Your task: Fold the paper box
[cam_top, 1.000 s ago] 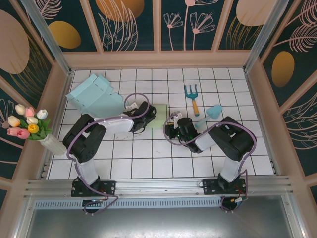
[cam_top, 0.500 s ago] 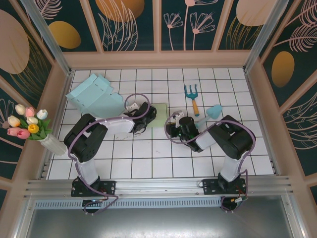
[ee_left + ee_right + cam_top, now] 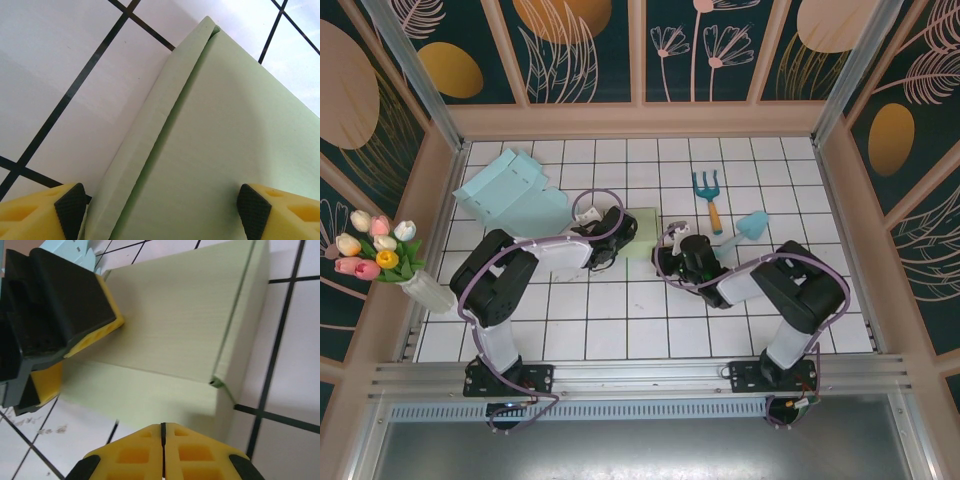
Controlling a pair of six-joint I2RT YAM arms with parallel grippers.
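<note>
Pale green paper box (image 3: 175, 325) lies flat; your left gripper (image 3: 162, 212) spreads wide over it, your right gripper (image 3: 163, 440) pinched together beside it.

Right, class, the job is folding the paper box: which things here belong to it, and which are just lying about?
In the job: green paper box, left claw, right claw.
Lying about: light blue box, garden fork, blue trowel, vase of tulips.
</note>
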